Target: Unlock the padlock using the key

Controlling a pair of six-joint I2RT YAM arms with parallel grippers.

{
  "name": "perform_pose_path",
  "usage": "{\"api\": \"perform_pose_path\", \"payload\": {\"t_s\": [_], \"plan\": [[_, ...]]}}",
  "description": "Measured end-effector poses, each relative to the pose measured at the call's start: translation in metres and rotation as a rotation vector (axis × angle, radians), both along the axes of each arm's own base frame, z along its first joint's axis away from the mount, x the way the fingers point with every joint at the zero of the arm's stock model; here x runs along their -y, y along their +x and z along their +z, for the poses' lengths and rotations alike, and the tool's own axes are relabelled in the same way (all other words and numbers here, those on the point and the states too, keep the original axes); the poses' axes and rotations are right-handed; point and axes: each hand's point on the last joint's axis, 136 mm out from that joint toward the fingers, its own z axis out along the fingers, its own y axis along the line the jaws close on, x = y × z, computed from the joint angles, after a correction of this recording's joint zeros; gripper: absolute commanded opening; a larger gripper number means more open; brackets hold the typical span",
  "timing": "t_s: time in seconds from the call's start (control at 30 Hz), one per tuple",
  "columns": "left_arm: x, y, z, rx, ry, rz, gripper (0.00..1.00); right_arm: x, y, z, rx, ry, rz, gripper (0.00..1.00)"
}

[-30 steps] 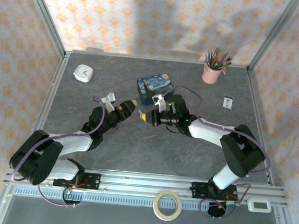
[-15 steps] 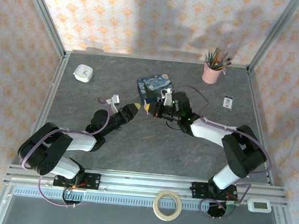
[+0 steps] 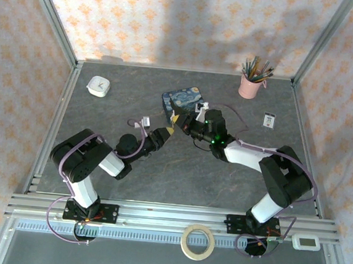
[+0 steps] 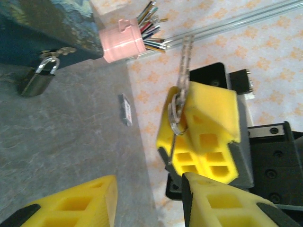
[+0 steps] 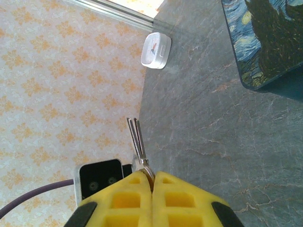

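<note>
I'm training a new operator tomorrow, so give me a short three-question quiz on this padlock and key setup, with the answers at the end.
1. True or false: the padlock is hooked onto the blue box.
2. What does the right gripper pinch? A) a coin B) the key C) the padlock
3. In one word, how do the jaws of the left gripper stand?
Key: 1 true; 2 B; 3 open.
</note>
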Motion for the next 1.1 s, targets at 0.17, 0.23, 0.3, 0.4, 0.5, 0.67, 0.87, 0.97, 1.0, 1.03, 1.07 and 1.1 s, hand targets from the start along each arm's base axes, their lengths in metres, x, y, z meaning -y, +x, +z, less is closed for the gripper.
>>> {"api": "perform_pose_path", "payload": {"t_s": [0.17, 0.23, 0.3, 0.4, 0.5, 0.67, 0.87, 0.97, 1.0, 1.03, 1.07, 1.1], "plan": [[0.004, 0.005, 0.013, 0.03, -0.037, -0.008, 0.36, 0.0, 0.0, 0.0, -0.01, 0.006, -0.003, 0.0], [0.006, 0.007, 0.017, 0.04, -0.043, -0.008, 0.27, 0.0, 0.0, 0.0, -0.011, 0.007, -0.003, 0.0], [0.007, 0.008, 0.019, 0.048, -0.044, -0.01, 0.13, 0.0, 0.0, 0.0, -0.013, 0.009, -0.003, 0.0], [0.006, 0.009, 0.016, 0.039, -0.04, -0.008, 0.0, -0.001, 0.0, 0.004, -0.003, 0.02, -0.003, 0.0], [0.007, 0.009, 0.016, 0.036, -0.042, -0.01, 0.0, -0.001, 0.0, 0.004, -0.002, 0.021, -0.002, 0.0], [0.008, 0.008, 0.015, 0.036, -0.037, -0.017, 0.0, 0.001, 0.001, 0.003, 0.012, 0.001, -0.01, 0.5], [0.011, 0.006, 0.006, 0.014, 0.125, -0.067, 0.0, 0.038, 0.013, 0.019, 0.141, -0.193, -0.124, 0.74], [0.014, 0.017, 0.01, 0.04, 0.301, -0.086, 0.0, 0.057, 0.021, 0.05, 0.271, -0.284, -0.166, 0.74], [0.016, 0.02, 0.013, 0.054, 0.363, -0.099, 0.0, 0.061, 0.024, 0.061, 0.315, -0.312, -0.164, 0.74], [0.018, 0.022, 0.017, 0.074, 0.415, -0.112, 0.0, 0.063, 0.026, 0.068, 0.348, -0.332, -0.156, 0.71], [0.019, 0.023, 0.02, 0.093, 0.471, -0.129, 0.0, 0.063, 0.027, 0.075, 0.382, -0.355, -0.129, 0.66], [0.02, 0.023, 0.022, 0.112, 0.522, -0.154, 0.0, 0.061, 0.028, 0.078, 0.403, -0.373, -0.092, 0.6]]}}
